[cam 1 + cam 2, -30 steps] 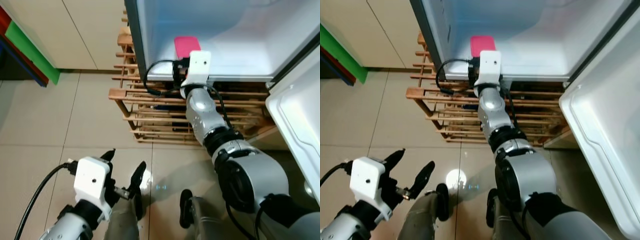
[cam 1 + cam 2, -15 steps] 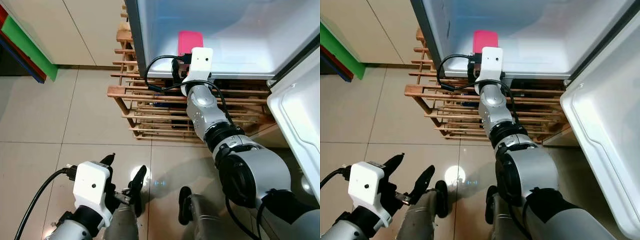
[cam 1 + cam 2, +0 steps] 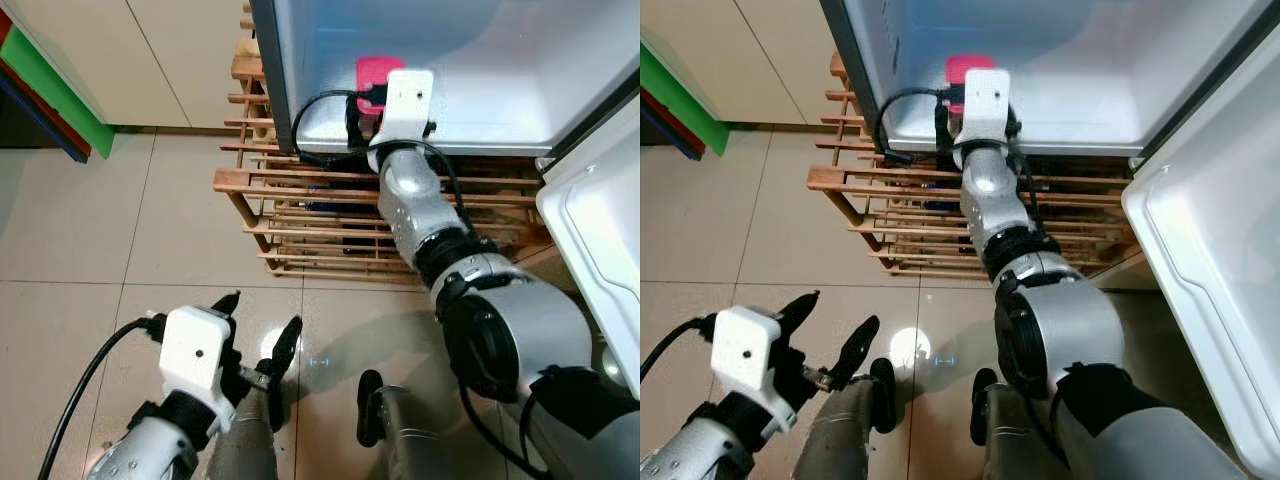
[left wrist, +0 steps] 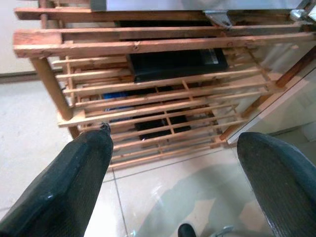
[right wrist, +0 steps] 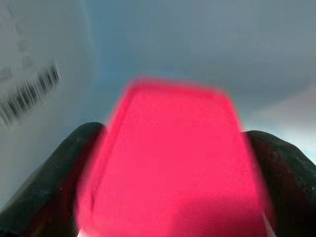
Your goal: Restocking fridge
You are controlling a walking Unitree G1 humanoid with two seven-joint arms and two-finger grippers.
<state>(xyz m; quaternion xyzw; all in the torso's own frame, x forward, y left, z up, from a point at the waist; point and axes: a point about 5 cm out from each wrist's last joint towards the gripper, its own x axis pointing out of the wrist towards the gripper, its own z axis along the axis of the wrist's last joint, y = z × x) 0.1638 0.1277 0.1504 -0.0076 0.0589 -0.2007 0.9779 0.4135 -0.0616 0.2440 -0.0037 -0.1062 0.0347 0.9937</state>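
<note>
One pink box (image 5: pixel 170 163) is between the right tool's open fingers, just inside the open fridge (image 3: pixel 480 70) at its bottom ledge. Under the fridge sits one wooden slatted rack (image 3: pixel 300 215). In front of the fridge, low over the floor tiles (image 3: pixel 90 230), the left tool (image 3: pixel 258 340) has its two fingers spread with nothing between them.

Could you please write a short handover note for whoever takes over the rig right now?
Right gripper: reached into the open fridge, open around the pink pack, which sits low inside near the left wall.
Left gripper: open, holding nothing, low over the floor tiles in front of the wooden rack under the fridge.
Done: the pack is inside the fridge compartment.
Left: draw the right arm out, and close the fridge door, which stands open on the right.
</note>
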